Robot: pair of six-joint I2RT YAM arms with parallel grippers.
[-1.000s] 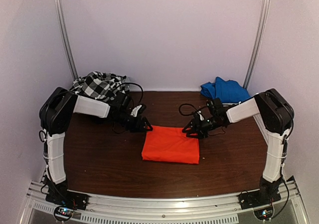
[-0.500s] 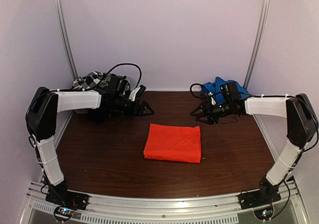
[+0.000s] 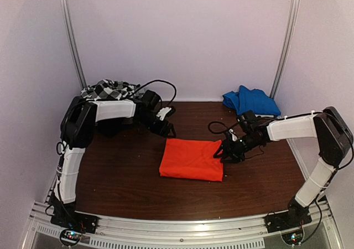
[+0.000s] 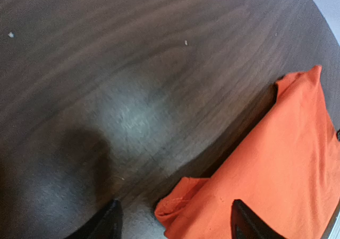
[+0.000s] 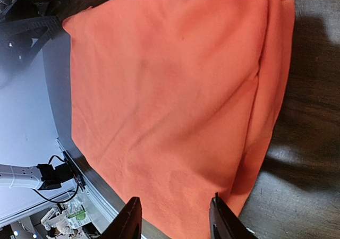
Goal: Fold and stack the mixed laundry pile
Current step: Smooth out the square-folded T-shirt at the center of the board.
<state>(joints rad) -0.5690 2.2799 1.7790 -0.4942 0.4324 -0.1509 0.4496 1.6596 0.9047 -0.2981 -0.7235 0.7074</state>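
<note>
Both arms are reaching toward the folded orange-red garment [image 3: 191, 159] in the middle of the table [image 3: 121, 177].

The orange-red garment is lying flat as a neat folded rectangle on the dark wood, between the two arms. The left gripper [image 3: 167, 130] is hovering just beside its far left corner. In the left wrist view its fingers [image 4: 109, 224] are standing wide apart, with a corner of the cloth showing between them and nothing pinched. The right gripper [image 3: 225, 151] is sitting at the right edge of the garment. In the right wrist view its fingers [image 5: 130, 218] are standing partly apart over the cloth, and I cannot tell whether they are touching it. The black-and-white checked garment [image 3: 110, 88] is lying crumpled at the far left corner, behind the left arm. A blue garment [image 3: 250, 100] is lying at the far right corner, well apart from the orange-red one.
</note>
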